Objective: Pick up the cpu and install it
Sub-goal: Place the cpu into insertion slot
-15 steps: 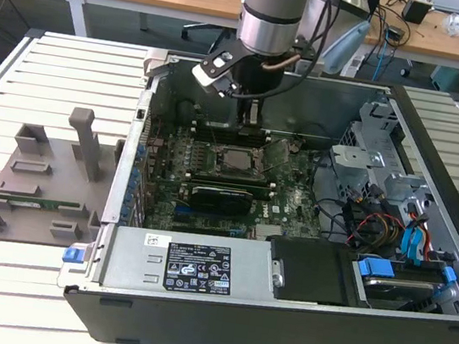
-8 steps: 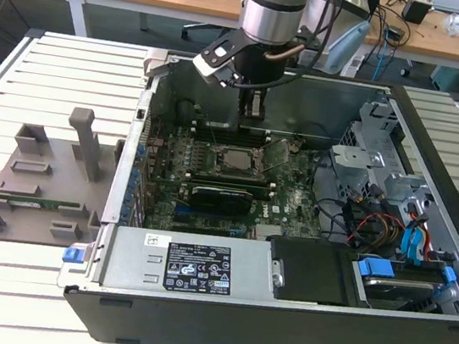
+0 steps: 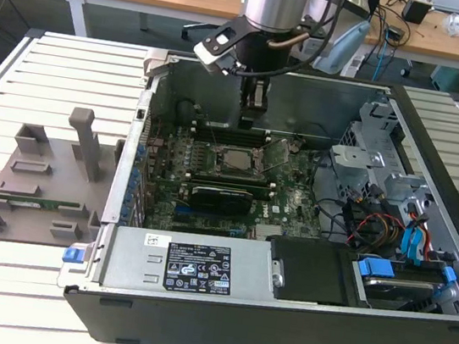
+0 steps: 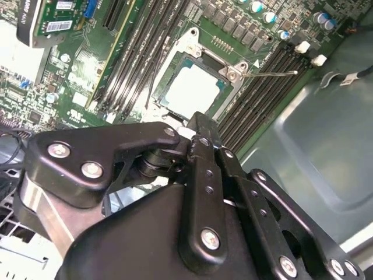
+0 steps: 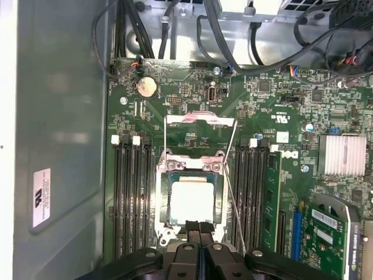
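Observation:
The cpu (image 3: 235,160) lies flat in its socket on the green motherboard inside the open computer case, its silvery top plate facing up. It also appears in the second wrist view as the cpu (image 4: 192,87) and in the first wrist view as the cpu (image 5: 191,201). The socket's metal frame (image 5: 200,119) is flipped open, and its thin lever (image 5: 233,192) stands free beside the socket. My gripper (image 3: 254,98) hangs above the socket, a little toward the case's back wall. Its black fingertips (image 5: 200,226) are pressed together with nothing between them, just off the cpu's edge.
Black memory slots (image 5: 131,198) flank the socket on both sides. A green memory stick (image 5: 271,192) stands in one slot. The power supply (image 3: 199,266) and a drive bay with blue tabs (image 3: 411,249) fill the case front. A grey fixture (image 3: 39,188) sits on the exterior view's left.

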